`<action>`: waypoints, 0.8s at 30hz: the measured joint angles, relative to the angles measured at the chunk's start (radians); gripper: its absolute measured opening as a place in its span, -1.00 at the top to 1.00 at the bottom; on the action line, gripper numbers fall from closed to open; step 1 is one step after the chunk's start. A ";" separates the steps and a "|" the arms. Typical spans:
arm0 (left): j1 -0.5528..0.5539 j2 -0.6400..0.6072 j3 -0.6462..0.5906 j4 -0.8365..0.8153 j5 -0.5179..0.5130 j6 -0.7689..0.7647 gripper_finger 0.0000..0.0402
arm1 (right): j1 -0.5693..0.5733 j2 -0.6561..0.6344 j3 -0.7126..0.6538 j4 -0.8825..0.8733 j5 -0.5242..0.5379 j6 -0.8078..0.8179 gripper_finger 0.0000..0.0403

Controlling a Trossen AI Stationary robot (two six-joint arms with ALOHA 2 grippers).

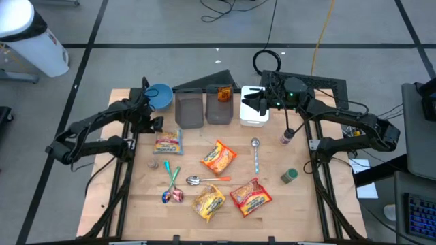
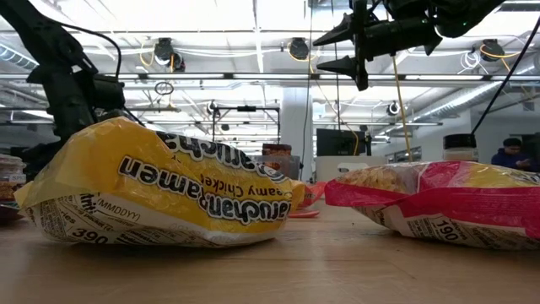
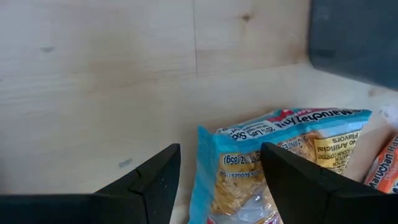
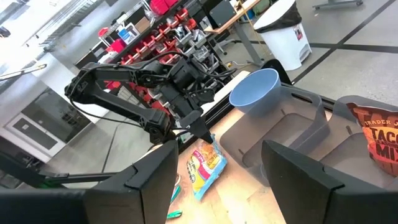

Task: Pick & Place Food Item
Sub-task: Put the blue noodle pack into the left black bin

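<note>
- A blue-edged ramen packet (image 1: 167, 143) lay flat on the wooden table (image 1: 272, 211), toward its left side, just in front of the grey bins.
- The left gripper (image 1: 154, 124) hung right above the packet's back edge; the left wrist view showed the packet's end (image 3: 273, 162) between its two dark fingers (image 3: 149, 186), which stood apart and held nothing.
- The right gripper (image 1: 261, 102) hovered over the white container (image 1: 253, 116) at the back of the table, fingers spread and empty; the low view showed it raised well above the tabletop (image 2: 359, 52).
- Two grey bins (image 1: 190, 110) stood side by side at the back; the right one held a brown taco-mix packet (image 1: 223, 94).
- A blue bowl (image 1: 159, 96) sat just left of the bins.
- An orange ramen packet (image 1: 219, 157) lay near the middle of the table, a yellow ramen packet (image 1: 209, 202) and a red ramen packet (image 1: 251, 196) nearer the front edge.
- A metal spoon (image 1: 256, 154) lay right of the orange packet, another spoon (image 1: 204, 180) between the orange and yellow packets.
- A small green jar (image 1: 289, 176) lay near the right edge, with a black-capped bottle (image 1: 287, 137) behind it.
</note>
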 joint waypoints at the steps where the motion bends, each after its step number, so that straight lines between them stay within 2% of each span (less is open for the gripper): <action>1: 0.000 0.000 0.000 0.000 0.001 0.000 -0.14 | 0.000 0.000 0.000 0.000 0.000 0.000 -0.12; 9: 0.000 0.000 0.000 0.000 0.044 0.001 -0.12 | 0.000 0.000 0.000 0.000 0.001 -0.005 -0.12; 24: 0.000 0.000 0.000 -0.005 0.060 0.014 0.52 | 0.000 0.000 0.000 0.000 0.001 -0.013 -0.12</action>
